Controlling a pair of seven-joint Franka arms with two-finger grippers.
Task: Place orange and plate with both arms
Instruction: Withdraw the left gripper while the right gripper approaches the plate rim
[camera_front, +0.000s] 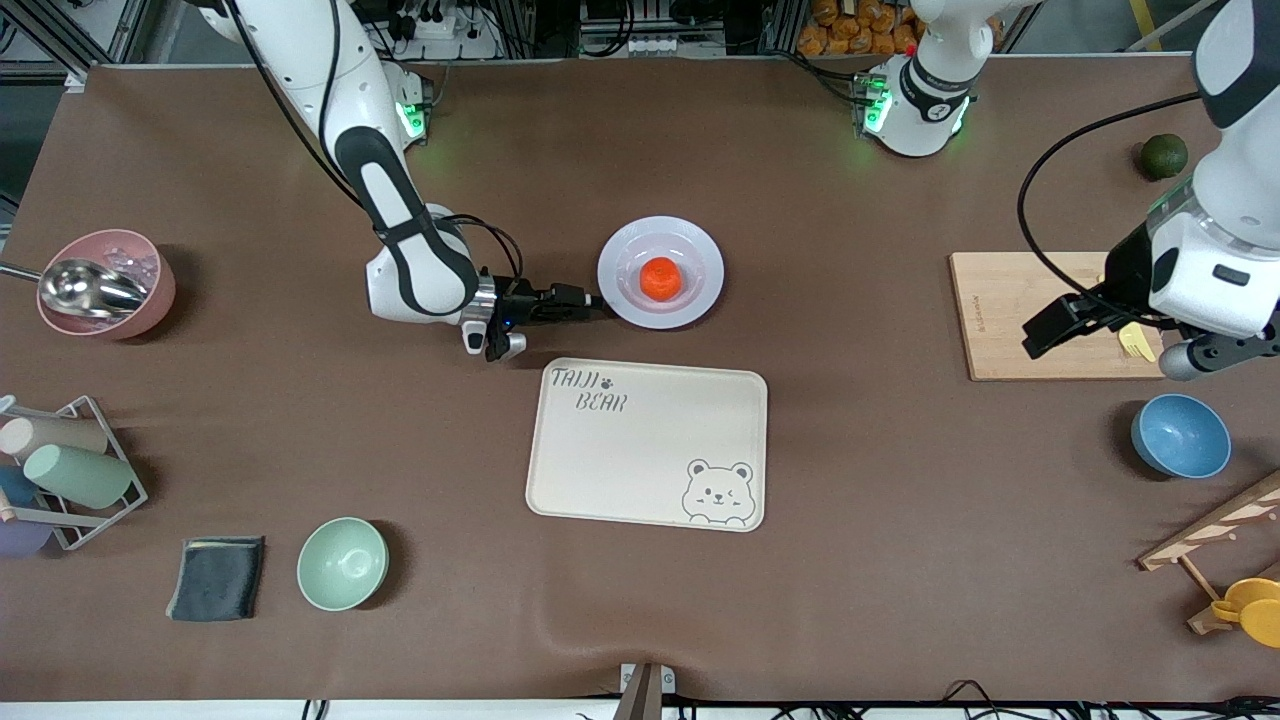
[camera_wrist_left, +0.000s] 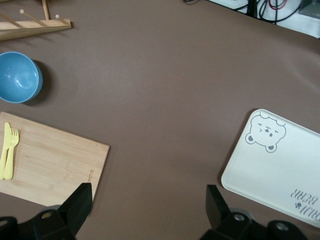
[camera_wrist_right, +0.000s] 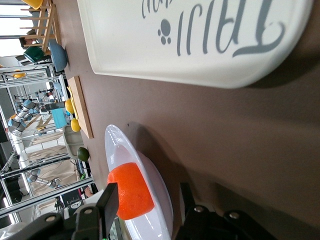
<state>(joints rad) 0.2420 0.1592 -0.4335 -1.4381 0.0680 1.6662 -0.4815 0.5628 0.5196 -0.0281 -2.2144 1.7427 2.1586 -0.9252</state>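
The orange (camera_front: 661, 277) lies in the middle of the pale plate (camera_front: 700, 300), which stands on the brown table just farther from the front camera than the cream bear tray (camera_front: 650, 440). My right gripper (camera_front: 597, 300) is low at the plate's edge toward the right arm's end. In the right wrist view its fingers straddle the plate's rim (camera_wrist_right: 120, 142), one over the dish beside the orange (camera_wrist_right: 130, 192), one outside, with gaps on both sides. My left gripper (camera_front: 1045, 335) hangs open over the wooden board's edge, with nothing between its fingers (camera_wrist_left: 80, 200).
A wooden board (camera_front: 1010, 310) with a yellow fork (camera_front: 1133, 343) and a blue bowl (camera_front: 1180, 435) lie at the left arm's end, with a dark green fruit (camera_front: 1164, 156). A green bowl (camera_front: 342, 563), dark cloth (camera_front: 216, 577), cup rack (camera_front: 70, 470) and pink bowl (camera_front: 105, 285) are at the right arm's end.
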